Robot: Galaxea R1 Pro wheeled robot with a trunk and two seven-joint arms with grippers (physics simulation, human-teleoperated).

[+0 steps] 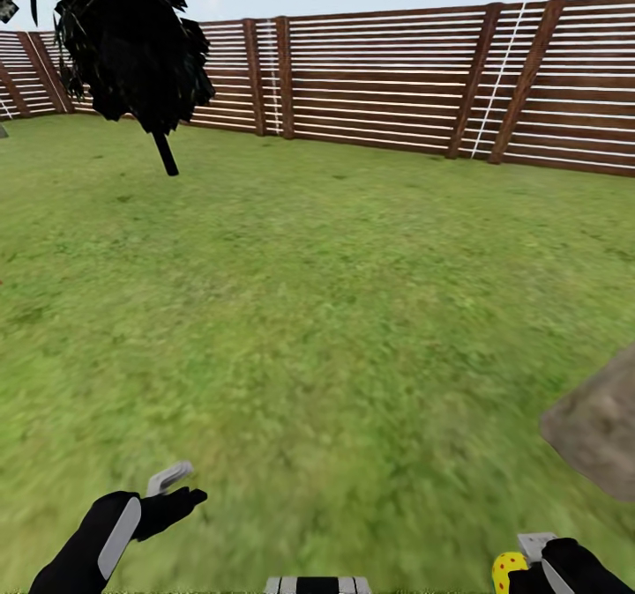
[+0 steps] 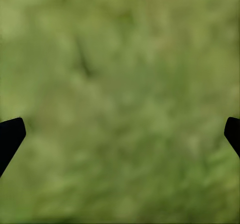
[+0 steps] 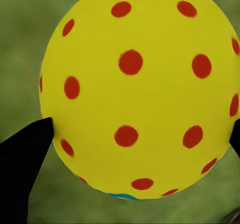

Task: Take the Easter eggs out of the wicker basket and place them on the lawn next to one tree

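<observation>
Easter egg [image 1: 509, 569]: in the head view it sits at the bottom right corner, a bright yellow shape with small red dots, held at the tip of the right gripper [image 1: 522, 559]. Only part of it shows, the rest being cut off by the picture's lower edge and covered by the black arm. The left gripper [image 1: 176, 486] reaches forward low on the left, its grey and black fingers spread apart with nothing between them. The lawn [image 1: 335, 294] stretches wide and open ahead, mottled green, up to a brown slatted fence [image 1: 397, 83] that closes the far side. A thin-trunked tree with black leaves [image 1: 132, 39] stands at the upper left, near the fence. At the right edge a grey-brown lump [image 1: 595, 426] is cut off (too little shows to tell what it is).

In the left wrist view the two dark fingertips [image 2: 11, 136] stand far apart at either side, open over blurred green grass [image 2: 120, 94].

In the right wrist view the egg [image 3: 137, 89] looms large and close: yellow with many red dots, and a thin blue-green streak at its lower rim. The black fingers [image 3: 25, 164] press against it on both sides, gripping it. Its top is cut off by the frame. Blurred grass [image 3: 20, 44] lies behind.
</observation>
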